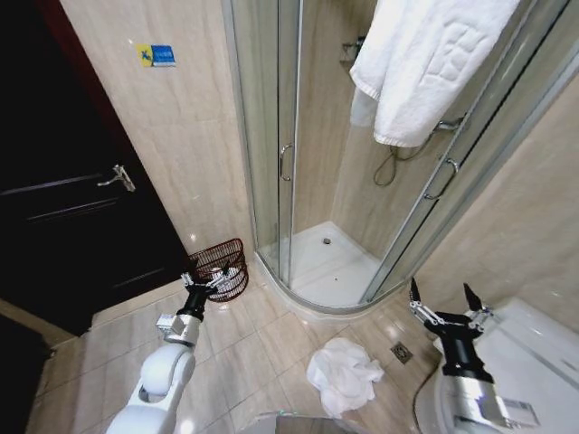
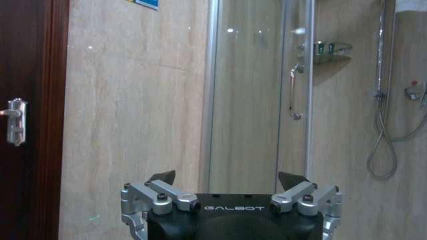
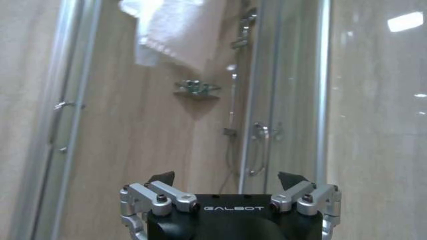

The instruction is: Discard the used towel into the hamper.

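Used towel (image 1: 343, 376): crumpled on near floor, ungrasped. Hamper (image 1: 223, 268): far left, by wall. Left gripper (image 1: 204, 282), right gripper (image 1: 444, 300): both wide, empty, raised in readiness.

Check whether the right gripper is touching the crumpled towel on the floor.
Apart. The head view shows the open right gripper raised beside the toilet, with bare floor tiles between it and the towel.

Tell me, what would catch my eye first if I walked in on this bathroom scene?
Probably the crumpled white towel lying on the tiled floor in front of the glass shower stall, between the robot's two arms. Next, the small dark wire hamper by the wall left of the shower, with the left gripper open just in front of it. The right gripper is open too, raised near the toilet, and a second white towel hangs over the shower door.
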